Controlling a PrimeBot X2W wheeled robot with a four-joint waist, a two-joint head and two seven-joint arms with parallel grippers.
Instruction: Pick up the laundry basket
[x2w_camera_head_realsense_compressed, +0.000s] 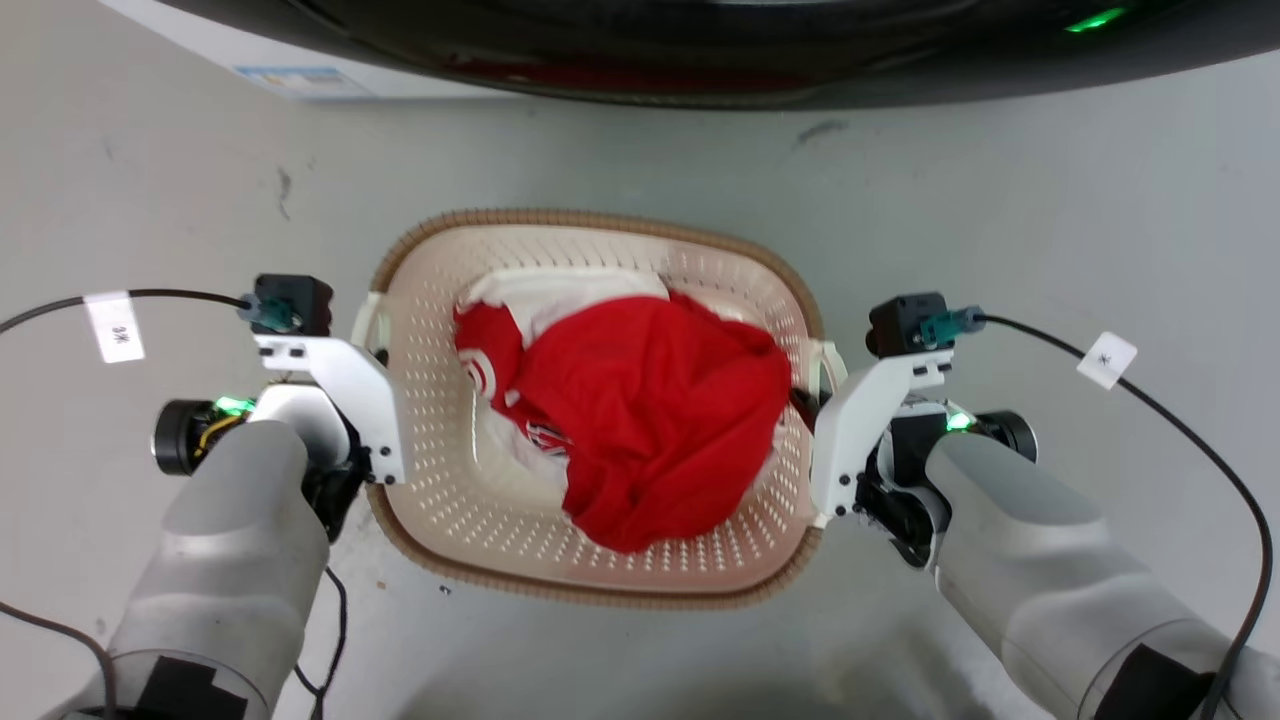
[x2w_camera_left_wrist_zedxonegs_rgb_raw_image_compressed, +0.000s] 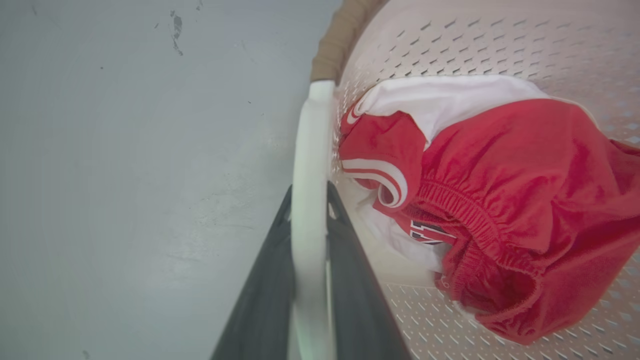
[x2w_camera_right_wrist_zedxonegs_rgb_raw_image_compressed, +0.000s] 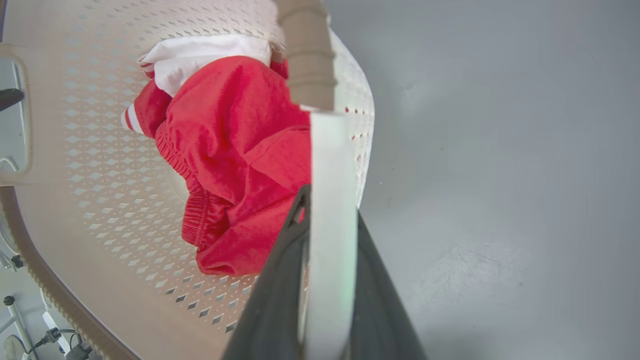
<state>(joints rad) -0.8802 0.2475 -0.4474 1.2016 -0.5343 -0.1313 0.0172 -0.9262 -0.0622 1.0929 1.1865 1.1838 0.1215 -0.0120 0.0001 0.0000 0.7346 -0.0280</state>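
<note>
Basket: the basket (x2w_camera_head_realsense_compressed: 450, 480) lies straight ahead of me over the grey floor (x2w_camera_head_realsense_compressed: 1050, 200), squarely between my two arms, with its brown rim up. I cannot tell whether its base rests on the floor.
Basket to left gripper: the left handle (x2w_camera_head_realsense_compressed: 365, 320), a white strap on the basket's short left side, runs straight between my left fingers. In my left wrist view the perforated wall lies just past the inner finger.
Basket to right gripper: the right handle (x2w_camera_head_realsense_compressed: 832, 365), on the opposite short side, runs between my right fingers in the same way.
Left gripper: my left gripper (x2w_camera_left_wrist_zedxonegs_rgb_raw_image_compressed: 309, 200) is closed down to the thickness of the strap. Both dark fingers (x2w_camera_left_wrist_zedxonegs_rgb_raw_image_compressed: 265, 300) press flat on it, one on the floor side and one on the basket side.
Right gripper: my right gripper (x2w_camera_right_wrist_zedxonegs_rgb_raw_image_compressed: 330, 210) is narrowed to the same degree onto the right handle, with a finger (x2w_camera_right_wrist_zedxonegs_rgb_raw_image_compressed: 270, 300) touching each face of the strap.
Contents: a red garment (x2w_camera_head_realsense_compressed: 650, 430) is heaped in the middle of the basket, with white stripes showing on its left part. It lies over a white garment (x2w_camera_head_realsense_compressed: 570, 290) toward the far wall.
Beyond: a dark curved shape (x2w_camera_head_realsense_compressed: 700, 50) spans the far edge of my head view, well apart from the rim.
</note>
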